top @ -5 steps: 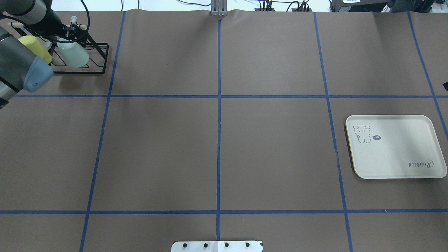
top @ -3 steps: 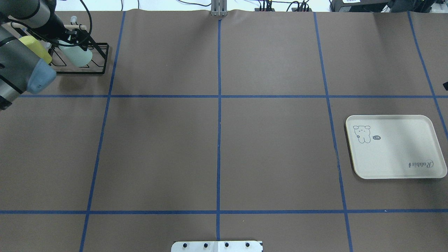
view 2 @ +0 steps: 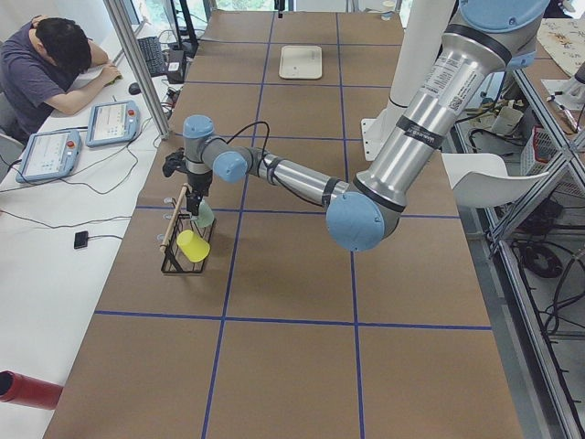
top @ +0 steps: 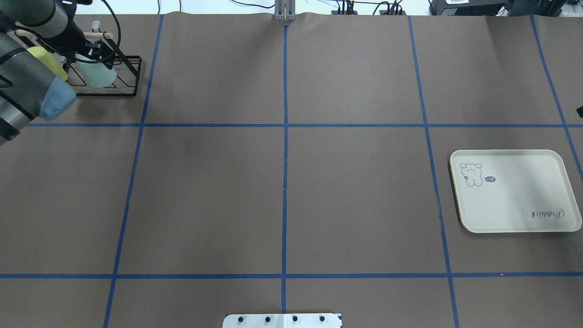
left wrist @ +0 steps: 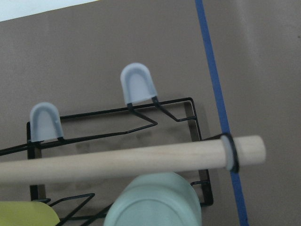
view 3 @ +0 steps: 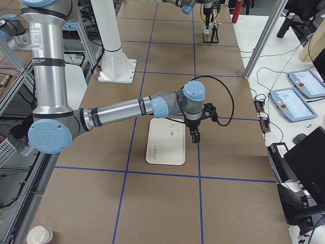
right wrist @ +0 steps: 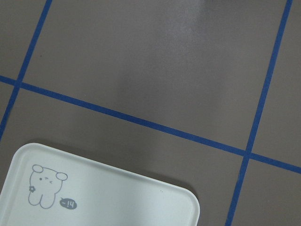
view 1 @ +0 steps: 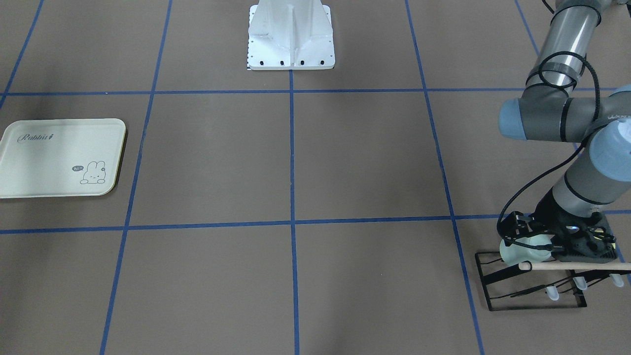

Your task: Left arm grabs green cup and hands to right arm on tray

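The pale mint-green cup hangs on a black wire rack at the far left of the table, also in the front view and the left wrist view. My left gripper is at the cup's closed end and looks open, with fingers on either side of it. The cream tray lies empty at the right. My right gripper hovers beside the tray's outer edge; I cannot tell whether it is open or shut.
A brighter yellow-green cup hangs on the same rack, beside the mint one. A wooden dowel runs across the top of the rack. An operator sits at a side desk beyond the table.
My left arm has moved forward and down along the rack, and the gripper now covers more of the mint-green cup. The cup and tray have not moved.
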Robot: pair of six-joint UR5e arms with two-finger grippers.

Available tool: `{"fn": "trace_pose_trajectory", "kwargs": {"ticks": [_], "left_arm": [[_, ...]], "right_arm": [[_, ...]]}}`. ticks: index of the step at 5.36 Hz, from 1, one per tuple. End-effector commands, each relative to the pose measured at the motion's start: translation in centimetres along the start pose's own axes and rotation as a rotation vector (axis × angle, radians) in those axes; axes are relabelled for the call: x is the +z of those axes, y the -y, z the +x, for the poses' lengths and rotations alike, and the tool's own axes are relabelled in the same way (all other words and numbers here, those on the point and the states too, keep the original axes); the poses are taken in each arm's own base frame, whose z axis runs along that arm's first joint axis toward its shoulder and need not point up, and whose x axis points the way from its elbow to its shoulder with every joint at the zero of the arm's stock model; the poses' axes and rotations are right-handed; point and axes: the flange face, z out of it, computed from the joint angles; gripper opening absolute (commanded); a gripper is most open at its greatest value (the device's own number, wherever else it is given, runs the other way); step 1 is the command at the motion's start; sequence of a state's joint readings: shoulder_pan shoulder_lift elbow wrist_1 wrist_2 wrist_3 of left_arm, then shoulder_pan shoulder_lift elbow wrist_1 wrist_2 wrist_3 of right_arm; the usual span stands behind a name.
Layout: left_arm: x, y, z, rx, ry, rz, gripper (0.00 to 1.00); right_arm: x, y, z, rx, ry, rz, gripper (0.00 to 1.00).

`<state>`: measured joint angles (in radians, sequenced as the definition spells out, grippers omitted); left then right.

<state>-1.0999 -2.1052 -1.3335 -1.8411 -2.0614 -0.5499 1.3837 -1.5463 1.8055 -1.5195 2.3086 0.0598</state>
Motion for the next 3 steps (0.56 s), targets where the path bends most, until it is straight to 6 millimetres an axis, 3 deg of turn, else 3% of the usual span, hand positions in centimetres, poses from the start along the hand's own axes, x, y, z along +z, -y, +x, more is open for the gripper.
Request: {"fn": "trace_pose_trajectory", "kwargs": {"ticks": [1, 3], "left_arm": [[0.24, -0.05, -0.18, 0.000, 0.002, -0.005, 0.99], [0.22, 0.00, -0.15, 0.018, 0.005, -0.006, 0.94]], "right_arm": [[-0.01, 0.01, -0.01, -0.001, 0.000, 0.001, 1.00], [-0.06, 0.02, -0.06, -0.002, 0.000, 0.002, 1.00]]}}
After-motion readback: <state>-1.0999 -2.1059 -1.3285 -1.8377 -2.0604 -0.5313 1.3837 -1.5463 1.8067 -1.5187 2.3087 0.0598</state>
